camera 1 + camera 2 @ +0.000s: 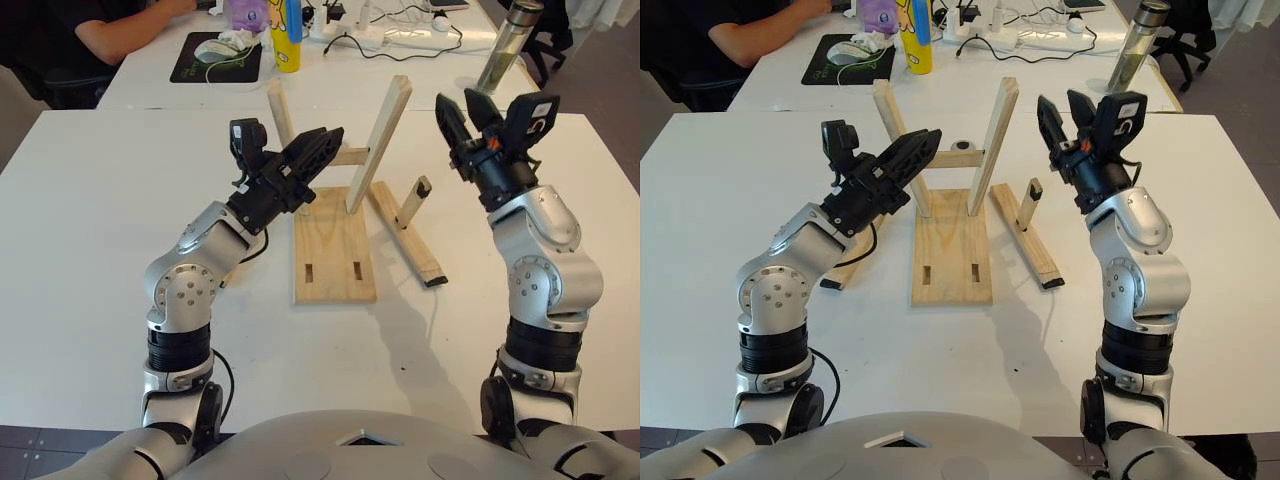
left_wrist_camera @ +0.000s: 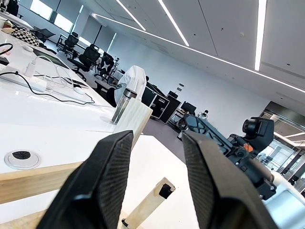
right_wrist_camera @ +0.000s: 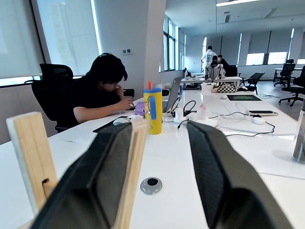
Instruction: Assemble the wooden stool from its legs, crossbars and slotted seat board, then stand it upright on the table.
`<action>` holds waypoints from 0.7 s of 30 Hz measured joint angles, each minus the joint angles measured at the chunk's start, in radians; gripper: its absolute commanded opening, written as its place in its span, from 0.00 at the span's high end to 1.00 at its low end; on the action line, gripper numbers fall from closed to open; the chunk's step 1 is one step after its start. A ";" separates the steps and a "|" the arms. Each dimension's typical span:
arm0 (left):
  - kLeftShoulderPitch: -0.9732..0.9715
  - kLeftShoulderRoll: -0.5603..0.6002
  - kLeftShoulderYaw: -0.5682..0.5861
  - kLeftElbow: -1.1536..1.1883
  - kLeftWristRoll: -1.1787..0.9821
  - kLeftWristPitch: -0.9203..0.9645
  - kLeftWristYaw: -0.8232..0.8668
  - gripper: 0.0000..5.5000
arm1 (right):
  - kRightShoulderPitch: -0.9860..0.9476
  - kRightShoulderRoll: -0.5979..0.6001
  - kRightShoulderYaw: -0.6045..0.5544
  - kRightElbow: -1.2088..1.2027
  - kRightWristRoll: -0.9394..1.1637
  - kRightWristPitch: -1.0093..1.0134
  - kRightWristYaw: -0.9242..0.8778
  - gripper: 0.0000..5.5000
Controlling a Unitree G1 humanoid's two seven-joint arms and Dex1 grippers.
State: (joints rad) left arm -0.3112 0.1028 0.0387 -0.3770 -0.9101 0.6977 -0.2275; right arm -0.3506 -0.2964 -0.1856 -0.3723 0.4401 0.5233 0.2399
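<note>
The slotted seat board (image 1: 335,258) lies flat on the white table. Two legs stand up from its far end, a tall one (image 1: 380,145) and another (image 1: 279,112), joined by a crossbar (image 1: 348,157). A second leg-and-crossbar piece (image 1: 408,238) lies just right of the board, and another leg (image 1: 833,276) lies left of it under my left arm. My left gripper (image 1: 322,152) hovers open beside the crossbar, holding nothing. My right gripper (image 1: 463,106) is raised open, right of the tall leg and apart from it.
On the far table are a yellow bottle (image 1: 287,35), a mouse pad (image 1: 215,56), cables with a power strip (image 1: 385,35) and a clear water bottle (image 1: 503,45). A person sits there at the far left. A cable grommet (image 3: 151,185) sits behind the legs.
</note>
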 measured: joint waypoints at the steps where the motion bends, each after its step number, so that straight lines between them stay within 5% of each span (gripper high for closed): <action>1: 0.000 0.000 0.000 0.000 0.001 -0.001 0.000 0.65 | -0.009 0.000 0.006 0.009 -0.002 -0.003 0.000 0.74; 10: 0.000 -0.002 0.000 0.000 0.008 -0.002 -0.001 0.65 | -0.019 0.040 0.086 0.032 -0.053 -0.057 -0.001 0.99; 21: -0.009 -0.005 -0.001 0.010 0.009 -0.002 -0.004 0.65 | -0.083 0.074 0.094 0.114 -0.122 -0.200 -0.017 0.99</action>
State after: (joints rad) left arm -0.3202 0.0981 0.0376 -0.3669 -0.9014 0.6959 -0.2318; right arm -0.4333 -0.2220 -0.0913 -0.2588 0.3183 0.3237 0.2231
